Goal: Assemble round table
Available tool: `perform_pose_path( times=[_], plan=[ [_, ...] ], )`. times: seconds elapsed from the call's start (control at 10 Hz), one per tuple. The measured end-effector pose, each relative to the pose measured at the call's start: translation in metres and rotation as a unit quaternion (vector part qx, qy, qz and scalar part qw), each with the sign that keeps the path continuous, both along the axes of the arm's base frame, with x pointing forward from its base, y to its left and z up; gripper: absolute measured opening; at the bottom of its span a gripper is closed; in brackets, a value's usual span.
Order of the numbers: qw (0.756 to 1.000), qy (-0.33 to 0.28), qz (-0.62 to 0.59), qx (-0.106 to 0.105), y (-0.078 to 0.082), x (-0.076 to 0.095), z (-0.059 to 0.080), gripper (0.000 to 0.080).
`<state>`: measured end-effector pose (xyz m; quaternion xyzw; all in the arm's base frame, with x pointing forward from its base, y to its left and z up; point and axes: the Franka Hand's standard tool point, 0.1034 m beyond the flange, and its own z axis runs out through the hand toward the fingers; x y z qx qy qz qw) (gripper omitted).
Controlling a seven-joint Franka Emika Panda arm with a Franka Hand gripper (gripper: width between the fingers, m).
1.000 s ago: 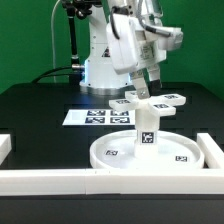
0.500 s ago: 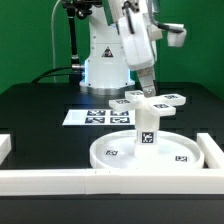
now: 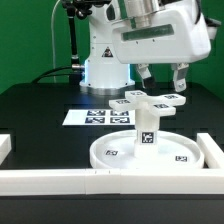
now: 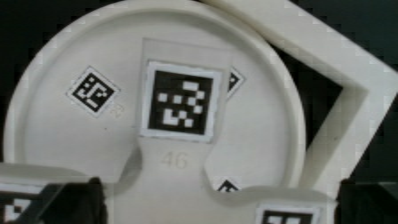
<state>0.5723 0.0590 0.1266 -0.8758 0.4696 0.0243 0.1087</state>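
Note:
The round disc (image 3: 178, 157) lies near the table's front. The short leg (image 3: 145, 127) stands upright on its middle. The cross-shaped base (image 3: 152, 100) sits on top of the leg, level, with its square ends spread out. My gripper (image 3: 163, 78) hangs just above the base, open and empty, one finger on each side and touching nothing. In the wrist view I look straight down on the disc (image 4: 71, 60) and a tagged arm of the base (image 4: 183, 95). My dark fingertips (image 4: 39, 203) show at the picture's lower corners.
The marker board (image 3: 95, 117) lies behind the disc on the exterior view's left. The white border wall (image 3: 60, 180) runs along the front, with side pieces on the right (image 3: 212, 150) and left. It also shows in the wrist view (image 4: 338, 60). The arm's base stands at the back.
The hand has turned about its axis and risen off the cross-shaped base. Its fingers now stand apart above the base. The base, leg and disc have not moved.

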Motion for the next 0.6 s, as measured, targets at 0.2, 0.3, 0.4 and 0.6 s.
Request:
perform_pose_path(
  times=[0.2,0.3,0.4,0.6],
  plan=[
    [0.998,-0.014,0.066,-0.004,-0.0008,-0.0001,-0.0002,0.0648],
    [0.995,-0.02,0.094,-0.006,-0.001,-0.0001,-0.0003,0.0648],
    [0.99,-0.03,0.139,-0.009,-0.0014,-0.0001,-0.0003,0.0648],
    [0.957,-0.048,0.282,-0.044,-0.0025,0.001,0.0015,0.0648]
  ],
)
